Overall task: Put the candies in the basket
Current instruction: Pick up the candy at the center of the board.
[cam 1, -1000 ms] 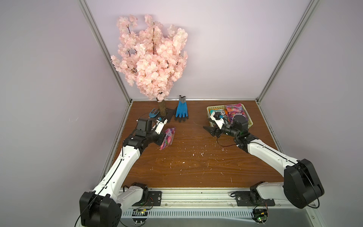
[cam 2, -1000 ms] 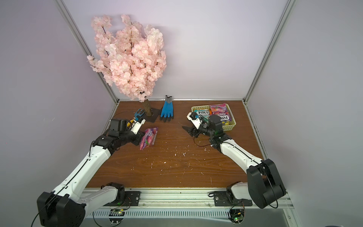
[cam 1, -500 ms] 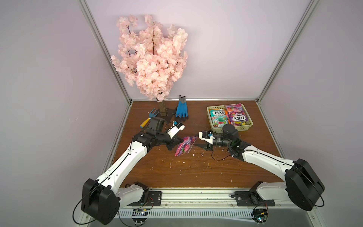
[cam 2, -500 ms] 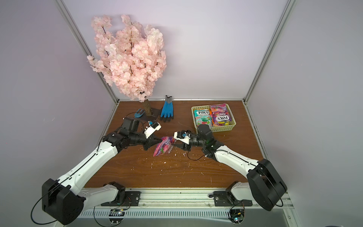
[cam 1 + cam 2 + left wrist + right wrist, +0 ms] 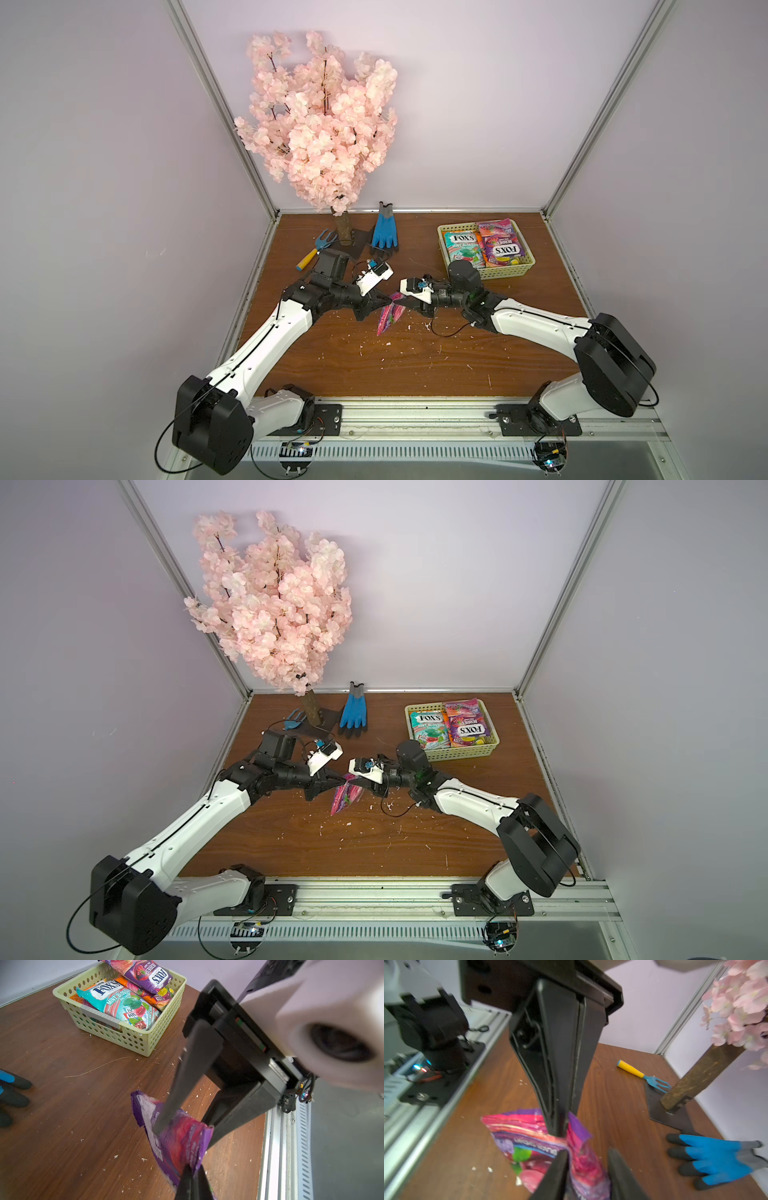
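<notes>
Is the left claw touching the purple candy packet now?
Touching. In the right wrist view the left claw is shut on an edge of the purple candy packet; the left wrist view shows the same pinch.

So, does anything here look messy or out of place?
Yes. White crumbs litter the brown table, like something spilled. A purple candy packet hangs crumpled at mid-table, pinched in the left arm's jaws with the right arm's jaws around it.

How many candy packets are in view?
5: purple packet between left gripper and right gripper; teal packet, berries packet, pink packet, orange packet in the basket. Others may hide beneath.
</notes>
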